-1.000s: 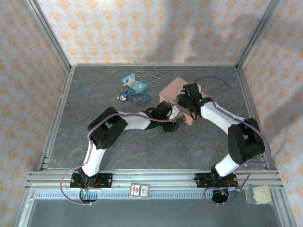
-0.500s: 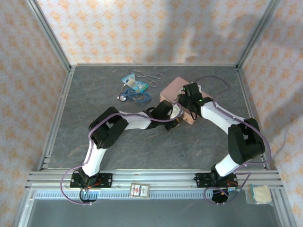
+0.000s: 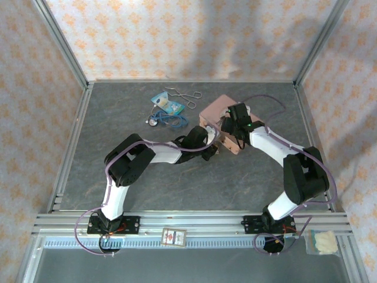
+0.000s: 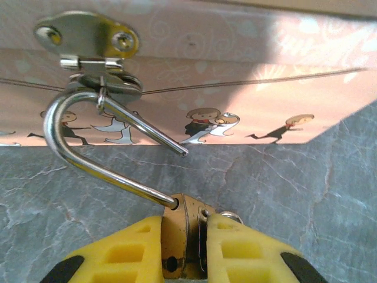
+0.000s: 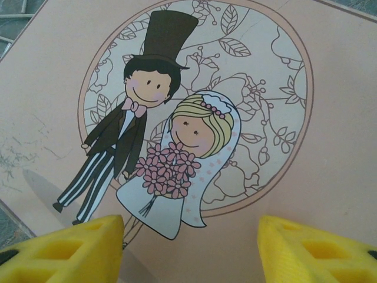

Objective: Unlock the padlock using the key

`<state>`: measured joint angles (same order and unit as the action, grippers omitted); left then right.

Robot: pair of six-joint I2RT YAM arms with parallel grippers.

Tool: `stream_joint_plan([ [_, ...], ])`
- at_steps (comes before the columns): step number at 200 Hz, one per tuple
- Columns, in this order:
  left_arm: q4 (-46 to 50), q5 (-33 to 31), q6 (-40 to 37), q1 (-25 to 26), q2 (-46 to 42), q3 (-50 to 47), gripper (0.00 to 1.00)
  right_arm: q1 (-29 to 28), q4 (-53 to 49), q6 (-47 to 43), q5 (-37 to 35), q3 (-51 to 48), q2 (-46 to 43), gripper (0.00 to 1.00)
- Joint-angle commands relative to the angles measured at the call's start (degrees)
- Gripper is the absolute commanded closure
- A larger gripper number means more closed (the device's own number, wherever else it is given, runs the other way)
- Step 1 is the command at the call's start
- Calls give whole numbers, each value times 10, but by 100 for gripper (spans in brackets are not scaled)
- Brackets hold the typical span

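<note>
Left gripper [image 4: 186, 237] closed, pinching padlock [image 4: 184, 217] body

The left gripper [image 4: 185, 236] has closed onto the brass padlock [image 4: 187, 213] at the pink tin box [image 3: 213, 111], and its arm has shifted slightly left.

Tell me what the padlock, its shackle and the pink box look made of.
The padlock body looks like brass: dull gold with a visible seam. Its shackle is bright polished steel or chrome plate, judging by the mirror glints. The pink box is probably printed tin, smooth and satin with a thin lid seam, though coated card is possible. The hasp is shiny plated metal, riveted.
</note>
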<state>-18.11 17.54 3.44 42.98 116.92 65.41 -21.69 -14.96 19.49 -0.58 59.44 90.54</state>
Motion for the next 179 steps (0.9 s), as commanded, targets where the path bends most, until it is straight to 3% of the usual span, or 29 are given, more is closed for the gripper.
stream_joint_plan([
  [1, -27, -20, 38, -17, -15, -8, 86, 4, -6, -1, -10, 0, 6, 39],
  [32, -65, 23, 88, -31, -20, -17, 86, 5, -8, -2, -13, 1, 5, 39],
  [77, -191, 108, 227, -33, -14, -49, 89, 5, -8, -3, -14, 0, 7, 39],
  [135, -272, 103, 351, -47, -7, -73, 100, 5, -5, -3, -10, -3, 4, 39],
  [179, -296, 59, 418, -49, -3, -84, 100, 5, -5, -4, -12, -8, 3, 39],
])
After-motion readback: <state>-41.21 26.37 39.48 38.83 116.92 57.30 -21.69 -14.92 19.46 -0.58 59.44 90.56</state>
